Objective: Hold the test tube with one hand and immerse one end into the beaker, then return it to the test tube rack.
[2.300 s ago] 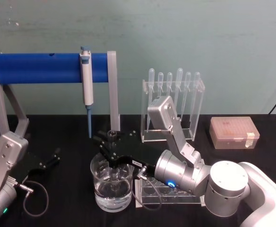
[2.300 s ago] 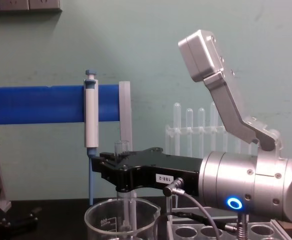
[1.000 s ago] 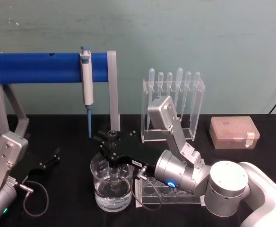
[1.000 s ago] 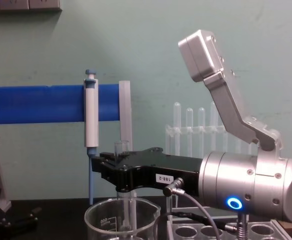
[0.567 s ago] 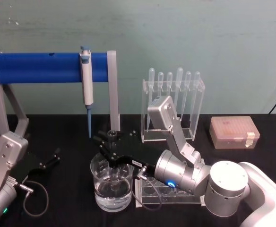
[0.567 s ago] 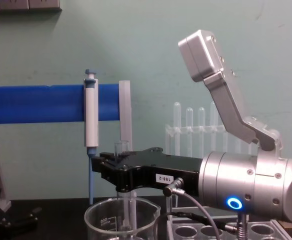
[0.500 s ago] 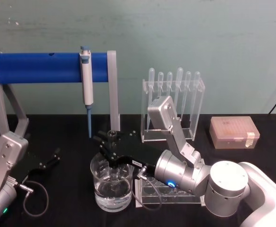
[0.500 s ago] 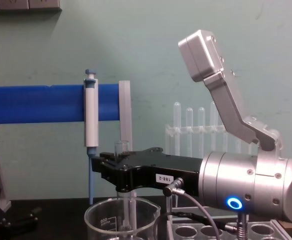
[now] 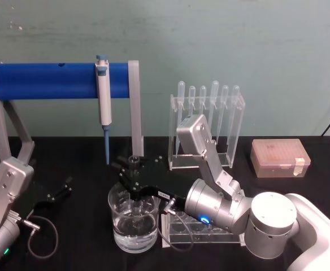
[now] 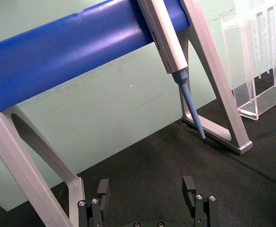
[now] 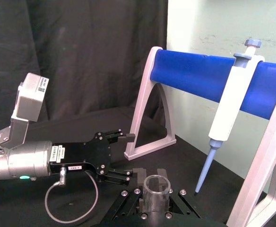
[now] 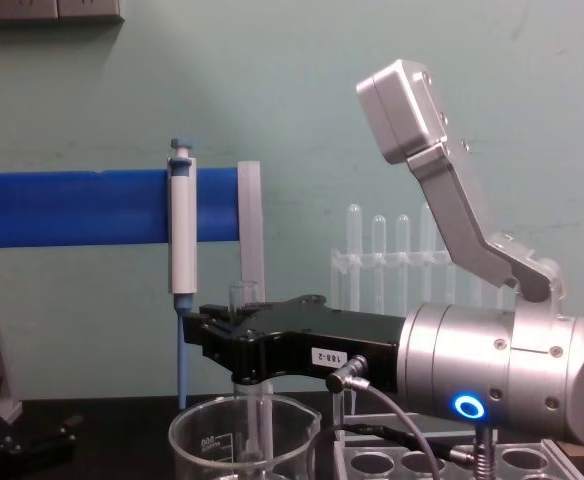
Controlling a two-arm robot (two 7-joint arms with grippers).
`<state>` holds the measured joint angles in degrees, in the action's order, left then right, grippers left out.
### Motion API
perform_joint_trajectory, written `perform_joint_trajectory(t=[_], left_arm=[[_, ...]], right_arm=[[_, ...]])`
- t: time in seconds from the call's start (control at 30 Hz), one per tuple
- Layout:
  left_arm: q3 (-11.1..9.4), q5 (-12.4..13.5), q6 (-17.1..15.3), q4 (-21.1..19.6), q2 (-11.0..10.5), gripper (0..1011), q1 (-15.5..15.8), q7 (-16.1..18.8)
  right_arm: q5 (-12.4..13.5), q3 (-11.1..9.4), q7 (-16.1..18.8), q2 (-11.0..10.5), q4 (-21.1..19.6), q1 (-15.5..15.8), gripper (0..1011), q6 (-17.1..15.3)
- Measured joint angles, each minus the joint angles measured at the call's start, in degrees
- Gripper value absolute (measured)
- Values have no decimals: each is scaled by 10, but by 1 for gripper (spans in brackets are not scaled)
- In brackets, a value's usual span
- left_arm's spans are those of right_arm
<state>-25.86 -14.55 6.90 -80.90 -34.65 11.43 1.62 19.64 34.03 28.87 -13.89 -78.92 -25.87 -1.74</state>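
My right gripper (image 9: 130,176) is shut on the test tube (image 9: 134,161), which it holds upright over the beaker (image 9: 133,223). The tube's open rim (image 12: 243,291) pokes above the black fingers. Its lower part (image 12: 258,420) reaches down inside the beaker (image 12: 204,437), which holds clear liquid. Seen from the right wrist, the tube's rim (image 11: 155,186) sits clamped between the fingers (image 11: 128,198). Parked low at the table's left is my left gripper (image 9: 63,188); its fingers (image 10: 102,189) stand open around nothing.
A blue bar on grey legs (image 9: 46,81) carries a white-and-blue pipettor (image 9: 103,99) behind the beaker. A clear stand of pipettes (image 9: 207,124) is at the back, an orange tip box (image 9: 279,158) to the right. A clear tube rack (image 9: 196,231) lies under my right wrist.
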Motion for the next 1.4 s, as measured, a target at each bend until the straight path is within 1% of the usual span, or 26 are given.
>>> perform_joint_trajectory(t=[1.4], left_arm=[[0,0,0,0,0,1000,0,0]], right_arm=[[0,0,0,0,0,0,135,0]])
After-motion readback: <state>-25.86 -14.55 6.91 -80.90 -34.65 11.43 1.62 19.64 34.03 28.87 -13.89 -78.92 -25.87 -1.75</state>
